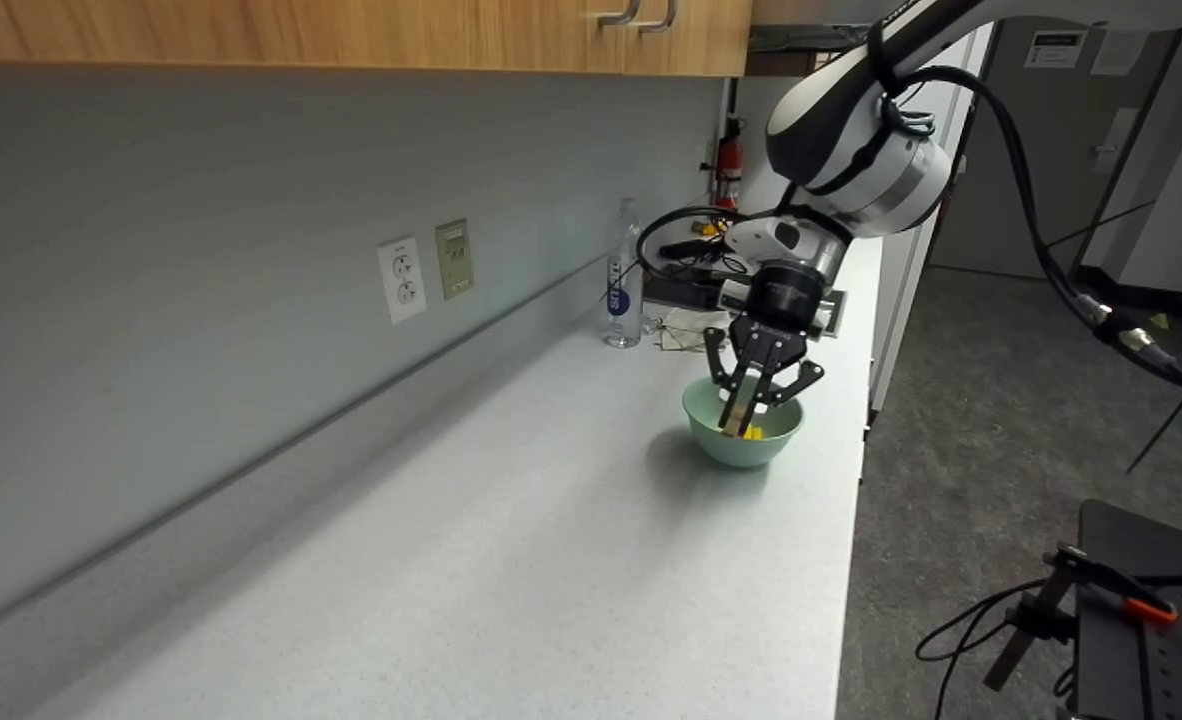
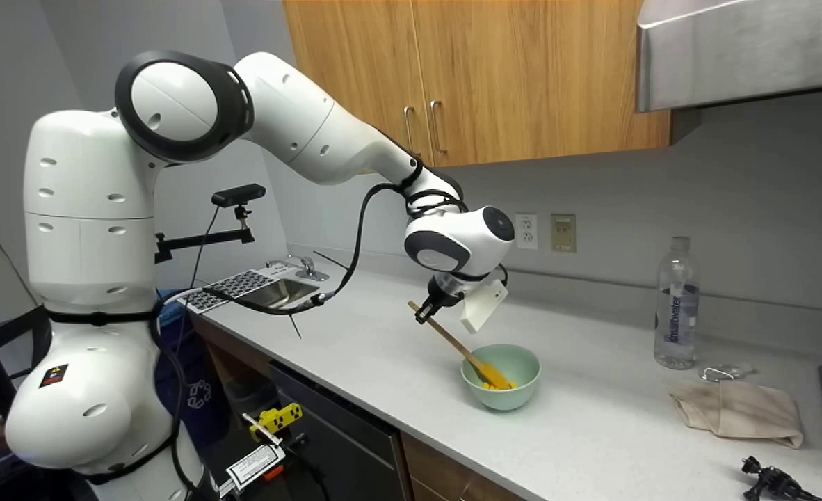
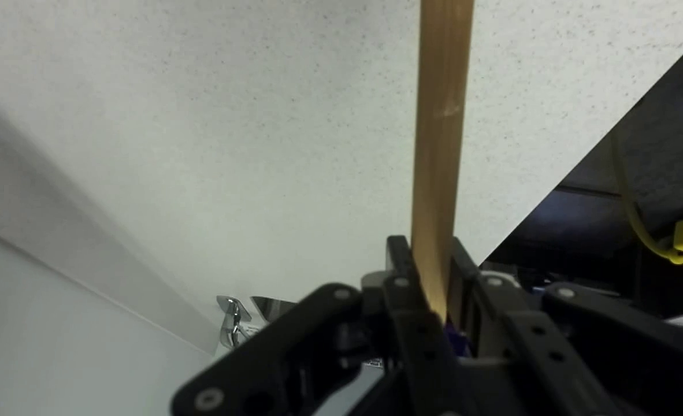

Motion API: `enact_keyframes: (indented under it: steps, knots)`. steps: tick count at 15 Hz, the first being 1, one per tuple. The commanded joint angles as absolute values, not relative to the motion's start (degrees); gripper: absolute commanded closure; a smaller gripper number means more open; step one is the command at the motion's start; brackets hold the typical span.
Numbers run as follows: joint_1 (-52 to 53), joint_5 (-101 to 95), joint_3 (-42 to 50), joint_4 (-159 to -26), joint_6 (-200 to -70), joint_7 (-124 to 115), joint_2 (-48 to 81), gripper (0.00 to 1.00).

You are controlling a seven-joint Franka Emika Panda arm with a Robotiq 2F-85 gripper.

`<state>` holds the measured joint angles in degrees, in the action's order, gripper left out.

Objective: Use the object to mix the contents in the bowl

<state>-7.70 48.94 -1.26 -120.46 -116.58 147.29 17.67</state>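
A pale mint-green bowl [image 1: 729,452] stands upright on the counter in both exterior views [image 2: 501,399]. Its contents, small yellow pieces [image 1: 753,432], lie at the bottom and also show in an exterior view [image 2: 512,385]. A wooden spatula [image 2: 447,335] leans over the bowl's rim with its yellow-orange lower end among the contents. My gripper [image 2: 426,314] is shut on the upper handle, above and beside the bowl. In the wrist view the handle [image 3: 442,115] runs up from between the fingers [image 3: 428,248]; the bowl and contents are out of view there.
A clear bottle [image 2: 677,306] stands near the wall, also in an exterior view [image 1: 624,285]. A folded beige cloth [image 2: 738,410] and a small black mount [image 2: 776,480] lie on the counter [image 1: 511,560]. Its front edge is near the bowl. Wooden cabinets [image 2: 522,76] hang above.
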Motion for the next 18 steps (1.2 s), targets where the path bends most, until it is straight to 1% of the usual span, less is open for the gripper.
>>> enact_keyframes:
  steps: [1, 3, 7, 10, 14, 18]
  knots:
    - [-7.85, 51.11, -1.41, -120.9, -113.13, 149.02, 15.67, 0.96]
    - [-7.45, 50.72, -1.04, -121.11, -113.51, 148.13, 15.27, 0.96]
    - [-5.67, 47.08, -0.22, -122.49, -122.73, 144.37, 14.81, 0.96]
    - [-5.57, 46.2, -0.62, -123.05, -125.56, 143.59, 14.82, 0.96]
    - [-6.52, 48.03, -1.49, -122.7, -121.77, 146.06, 14.84, 0.96]
    - [-7.82, 51.16, -1.7, -121.85, -114.08, 150.87, 15.19, 0.96]
